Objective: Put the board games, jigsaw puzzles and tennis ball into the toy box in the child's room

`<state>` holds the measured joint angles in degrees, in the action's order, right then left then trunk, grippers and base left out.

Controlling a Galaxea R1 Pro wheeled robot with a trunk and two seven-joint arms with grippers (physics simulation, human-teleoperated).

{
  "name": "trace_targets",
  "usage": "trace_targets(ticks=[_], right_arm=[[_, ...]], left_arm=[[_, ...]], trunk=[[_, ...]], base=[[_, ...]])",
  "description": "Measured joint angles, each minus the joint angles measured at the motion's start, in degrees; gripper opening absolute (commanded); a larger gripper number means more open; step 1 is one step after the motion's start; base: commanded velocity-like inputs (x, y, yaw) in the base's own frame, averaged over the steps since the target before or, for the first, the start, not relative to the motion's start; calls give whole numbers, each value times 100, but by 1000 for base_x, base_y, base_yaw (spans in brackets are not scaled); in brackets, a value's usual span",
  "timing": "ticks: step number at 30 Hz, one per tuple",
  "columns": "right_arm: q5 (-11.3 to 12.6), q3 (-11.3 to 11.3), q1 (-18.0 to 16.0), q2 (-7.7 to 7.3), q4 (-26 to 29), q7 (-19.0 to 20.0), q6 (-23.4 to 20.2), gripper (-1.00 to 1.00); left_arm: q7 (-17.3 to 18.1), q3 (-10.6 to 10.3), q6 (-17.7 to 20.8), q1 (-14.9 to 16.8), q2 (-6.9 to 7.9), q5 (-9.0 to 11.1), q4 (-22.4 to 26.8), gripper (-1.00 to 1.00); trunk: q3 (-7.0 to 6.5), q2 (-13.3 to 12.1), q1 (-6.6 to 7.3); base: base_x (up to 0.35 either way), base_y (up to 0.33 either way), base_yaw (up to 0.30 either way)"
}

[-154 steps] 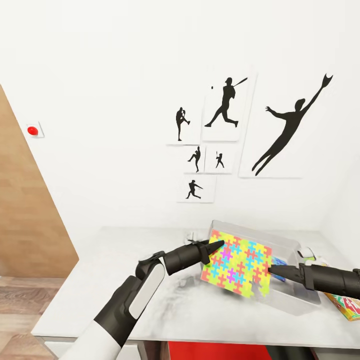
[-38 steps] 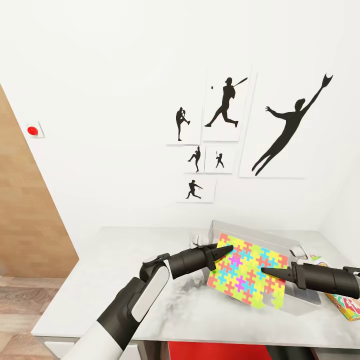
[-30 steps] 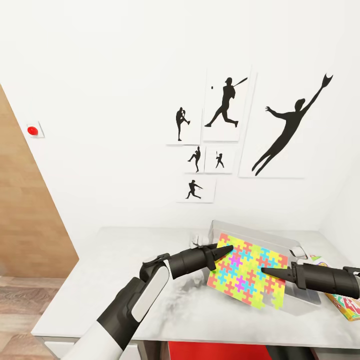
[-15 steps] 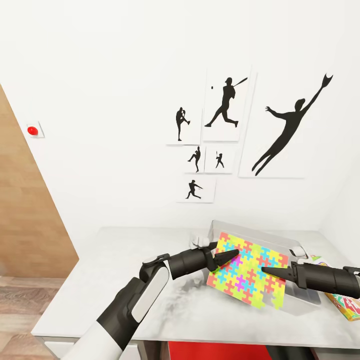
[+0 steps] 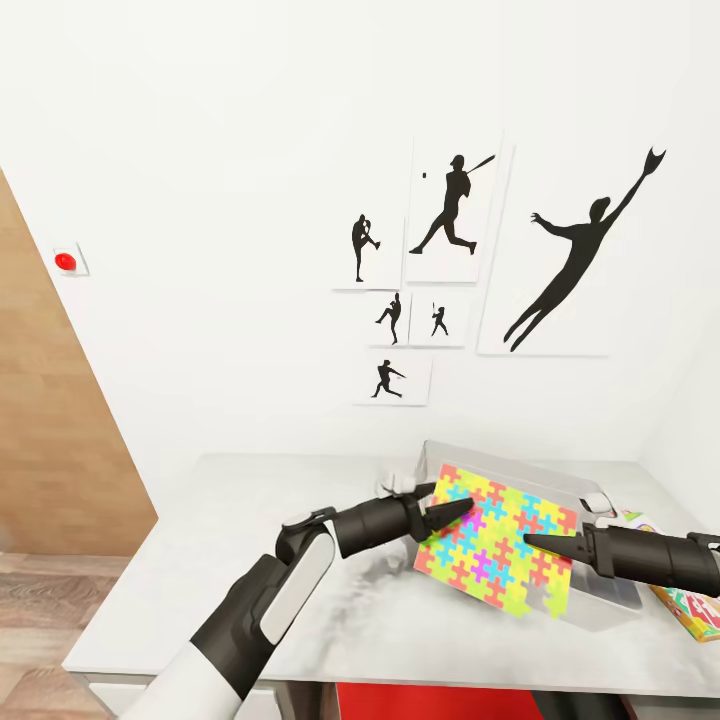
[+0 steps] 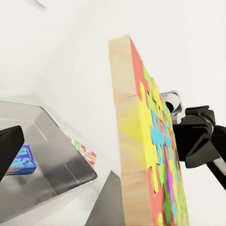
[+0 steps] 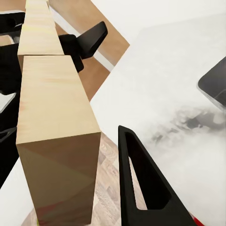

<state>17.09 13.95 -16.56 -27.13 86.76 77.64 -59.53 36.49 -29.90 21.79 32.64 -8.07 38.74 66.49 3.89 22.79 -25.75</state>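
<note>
A jigsaw stands tilted on edge above the worktop, in front of the toy box, whose opening it partly hides. The left gripper meets its left edge and the right gripper its right edge, jaws spread on the left one. The right gripper alone probably keeps the thin square upright for tipping over the rim. A blue game already lies inside; another game rests beside the box.
</note>
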Motion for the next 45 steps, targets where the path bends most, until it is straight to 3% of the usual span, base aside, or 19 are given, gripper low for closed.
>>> trace_targets(ticks=[8,11,15,18,23,29,34,38,40,45], right_arm=[[0,5,-1,-16,0,1,0,-100],[0,9,0,-25,0,2,0,-100],[0,45,0,-38,-2,2,0,-100],[-1,71,0,-47,-12,2,1,-100],[0,105,-3,-70,-42,10,0,-100],[-2,135,-16,-118,-128,80,2,-100],[-4,172,-57,-135,-202,95,3,-100],[-20,231,-336,-193,-569,103,5,-100],[-21,229,-481,-211,-714,103,2,-100],[-79,115,-1428,-270,-1643,86,3,-100]], left_arm=[[10,210,0,-22,93,-8,14,100],[20,432,-5,-60,163,-12,45,100],[73,816,-7,-157,384,8,140,100],[155,977,-1,-232,478,13,253,100],[271,1210,28,-378,583,6,476,100],[373,1684,101,-627,741,16,781,100],[399,1927,122,-767,820,24,847,100],[409,2237,172,-1025,876,92,954,100],[402,2294,197,-1110,885,115,1022,100],[377,2444,296,-1605,877,180,1533,100]], trunk=[[0,0,0],[0,0,0],[0,0,0],[0,0,0],[0,0,0],[0,0,0],[0,0,0],[0,0,0],[0,0,0],[0,0,0]], base=[[0,0,0],[0,0,0],[0,0,0],[0,0,0],[0,0,0],[0,0,0],[0,0,0],[0,0,0],[0,0,0],[0,0,0]])
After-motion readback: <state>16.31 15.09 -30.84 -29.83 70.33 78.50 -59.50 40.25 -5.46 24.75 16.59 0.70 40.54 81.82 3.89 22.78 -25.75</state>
